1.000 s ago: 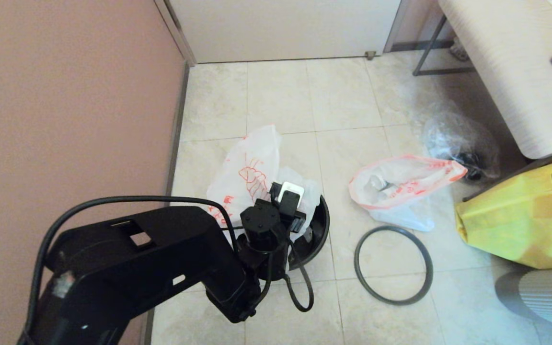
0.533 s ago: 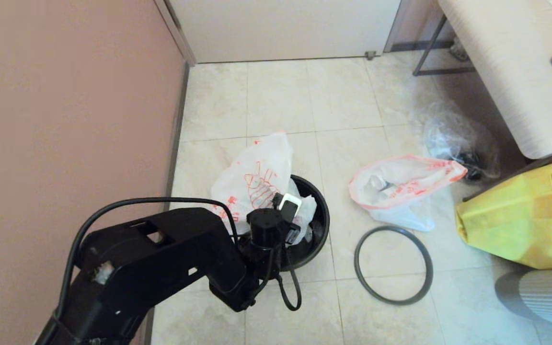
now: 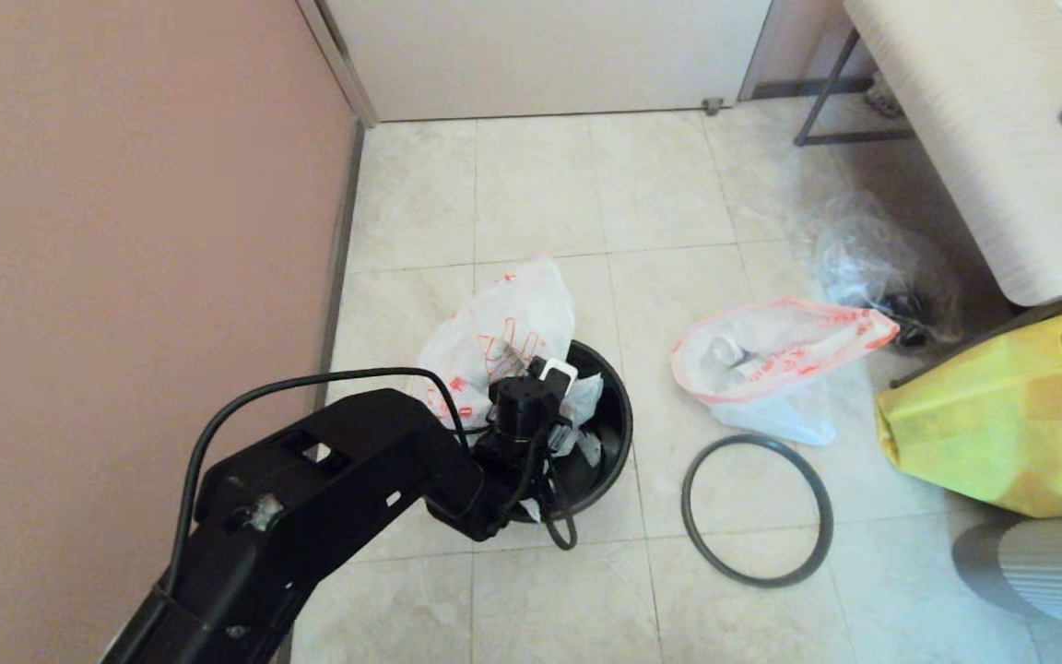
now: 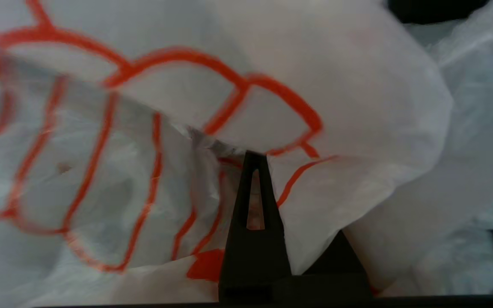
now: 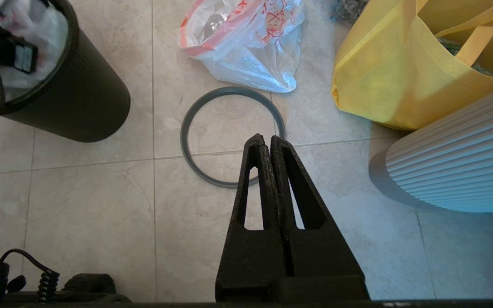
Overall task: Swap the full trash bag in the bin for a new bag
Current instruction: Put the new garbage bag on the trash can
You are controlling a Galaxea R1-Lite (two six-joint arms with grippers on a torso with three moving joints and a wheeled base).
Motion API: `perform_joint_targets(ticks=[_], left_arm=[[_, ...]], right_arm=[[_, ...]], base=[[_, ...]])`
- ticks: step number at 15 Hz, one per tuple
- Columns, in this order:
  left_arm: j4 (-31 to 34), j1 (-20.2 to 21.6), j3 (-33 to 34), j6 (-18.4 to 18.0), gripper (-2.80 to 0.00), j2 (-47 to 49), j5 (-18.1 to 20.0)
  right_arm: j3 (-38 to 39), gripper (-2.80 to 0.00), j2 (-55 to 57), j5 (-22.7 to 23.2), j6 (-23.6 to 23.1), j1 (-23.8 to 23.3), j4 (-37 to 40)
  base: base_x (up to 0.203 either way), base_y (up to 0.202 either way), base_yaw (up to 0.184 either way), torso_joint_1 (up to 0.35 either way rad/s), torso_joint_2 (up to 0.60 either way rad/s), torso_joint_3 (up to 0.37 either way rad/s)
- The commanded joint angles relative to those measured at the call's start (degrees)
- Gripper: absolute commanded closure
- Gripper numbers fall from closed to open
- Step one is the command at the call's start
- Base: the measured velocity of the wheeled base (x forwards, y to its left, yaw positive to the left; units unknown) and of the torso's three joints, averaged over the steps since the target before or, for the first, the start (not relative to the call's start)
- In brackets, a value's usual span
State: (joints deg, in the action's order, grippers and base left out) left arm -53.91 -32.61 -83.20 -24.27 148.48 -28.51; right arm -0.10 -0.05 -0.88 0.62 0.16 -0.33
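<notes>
Left gripper (image 4: 253, 160) down at the mouth of the small round black plastic bin (image 3: 619, 433), fingers together and clamped on a fold of the thin white plastic carrier bag with large red-orange line drawings (image 4: 178, 107). Bag film pinched right at the fingertips, the rest spread loose around and beyond them, partly inside the bin and partly bulging up over the far rim in the head view.

Right gripper (image 5: 270, 143) parked high over the tiled floor (image 5: 101, 214), fingers pressed together, holding nothing. Just beyond those fingertips, flat on the floor, the thin dark-grey rim ring (image 5: 231, 137), separate from the bin. Further beyond the ring, the lumpy see-through white bag with the pink-red rim band (image 5: 246, 47), lying on the floor outside the bin, bottles showing through. To one side of these fingers, a yellow fabric bag (image 5: 400, 72) and a white ribbed rounded object (image 5: 456, 167).
</notes>
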Motion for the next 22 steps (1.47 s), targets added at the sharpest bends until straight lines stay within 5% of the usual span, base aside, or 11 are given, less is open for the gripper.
perform_joint_targets(ticks=[1,8,14,15,22], left_arm=[[0.7,1.0,-1.9,-0.2,0.0,2.8,0.1],[6.8,2.6,-10.9,-0.5,0.0,7.3,-0.3],[5.2,-0.4,-4.7,-0.4,0.0,6.9,-0.8],[3.9,-0.9,-3.1,-0.5,-2.8,6.8,-0.8],[-1.1,-3.4,10.1,-0.2,-2.8,-1.7,-2.0]], right_arm=[[0.0,0.0,0.0,0.0,0.0,0.0,0.0],[0.0,0.0,0.0,0.0,0.0,0.0,0.0],[0.0,0.0,0.0,0.0,0.0,0.0,0.0],[0.0,0.0,0.0,0.0,0.0,0.0,0.0],[0.0,0.0,0.0,0.0,0.0,0.0,0.0]], base=[[0.0,0.0,0.0,0.0,0.0,0.0],[0.0,0.0,0.0,0.0,0.0,0.0],[0.0,0.0,0.0,0.0,0.0,0.0],[0.0,0.0,0.0,0.0,0.0,0.0],[0.0,0.0,0.0,0.0,0.0,0.0]])
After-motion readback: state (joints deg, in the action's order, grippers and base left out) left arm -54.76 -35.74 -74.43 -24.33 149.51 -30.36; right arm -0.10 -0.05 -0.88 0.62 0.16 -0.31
